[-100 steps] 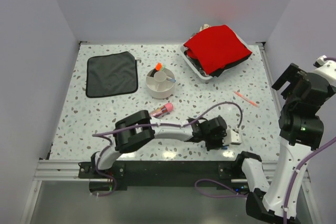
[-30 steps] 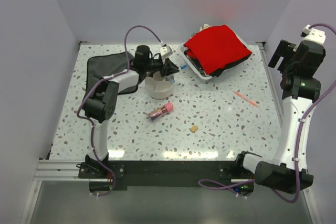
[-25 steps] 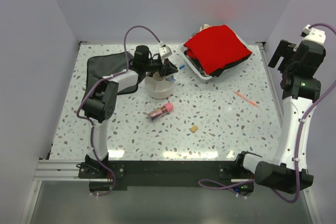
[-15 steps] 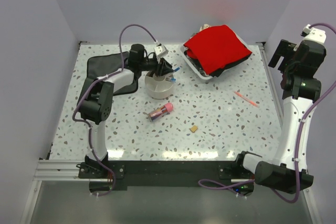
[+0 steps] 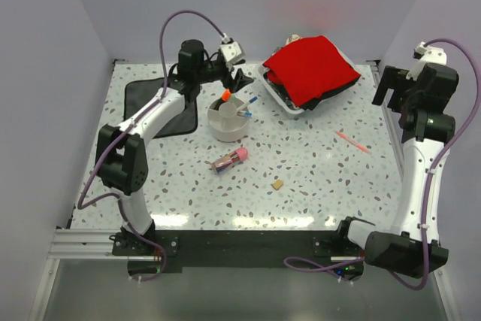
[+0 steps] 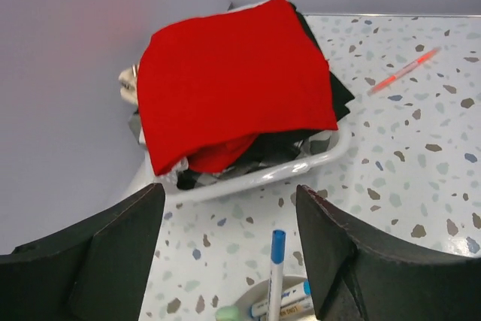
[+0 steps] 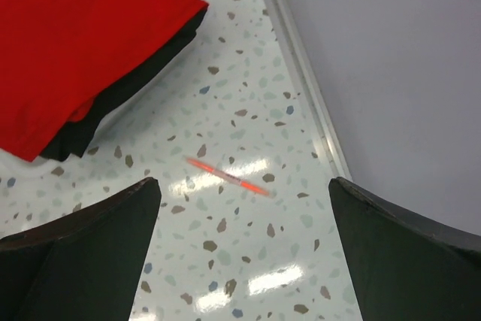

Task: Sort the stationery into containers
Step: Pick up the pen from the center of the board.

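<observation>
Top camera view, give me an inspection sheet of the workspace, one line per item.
Surface: speckled table, no spills seen.
Job's things: divided bowl holds orange-capped highlighter and blue-tipped pens; pink-capped stick, tan eraser and thin red pen lie on the table.
Clutter: black cloth; white tray with red cloth.
Grippers: left gripper open above the bowl's far side; right gripper open, raised, thin red pen in its view.
Cables: purple cables loop off both wrists.
Surroundings: plain walls, nothing else seen.
</observation>
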Action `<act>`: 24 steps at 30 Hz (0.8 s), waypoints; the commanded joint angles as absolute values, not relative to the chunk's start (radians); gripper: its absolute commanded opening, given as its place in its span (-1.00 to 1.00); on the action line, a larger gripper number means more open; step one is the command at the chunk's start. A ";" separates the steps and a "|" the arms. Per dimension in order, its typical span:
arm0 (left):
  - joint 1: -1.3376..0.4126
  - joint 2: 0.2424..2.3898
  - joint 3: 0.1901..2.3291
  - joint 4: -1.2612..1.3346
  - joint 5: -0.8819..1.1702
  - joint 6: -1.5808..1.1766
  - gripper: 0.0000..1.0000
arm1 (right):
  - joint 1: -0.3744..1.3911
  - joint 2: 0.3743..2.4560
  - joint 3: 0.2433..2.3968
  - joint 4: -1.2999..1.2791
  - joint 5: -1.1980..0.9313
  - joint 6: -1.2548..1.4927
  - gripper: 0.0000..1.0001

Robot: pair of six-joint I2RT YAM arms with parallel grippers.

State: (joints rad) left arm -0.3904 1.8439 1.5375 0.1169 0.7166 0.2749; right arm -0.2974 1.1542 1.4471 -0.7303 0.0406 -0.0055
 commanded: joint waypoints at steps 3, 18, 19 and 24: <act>-0.477 1.818 1.658 -0.175 0.830 0.529 0.52 | -0.301 1.267 1.477 -0.915 -0.243 -0.072 0.97; -0.489 1.661 1.483 -0.165 0.739 0.449 0.49 | -0.360 1.374 1.187 -0.908 -0.262 -0.953 0.33; -0.489 1.657 1.479 -0.173 0.732 0.460 0.49 | -0.368 1.384 1.154 -0.869 -0.268 -0.981 0.21; -0.494 1.655 1.473 -0.216 0.707 0.483 0.49 | -0.396 1.523 1.173 -0.793 -0.293 -1.074 -0.09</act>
State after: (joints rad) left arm -0.4915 1.6894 1.4742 -0.1902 0.7383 0.4488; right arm -0.3836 1.4326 1.1435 -0.8993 -0.2459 -0.9134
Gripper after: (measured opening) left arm 0.747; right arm 0.496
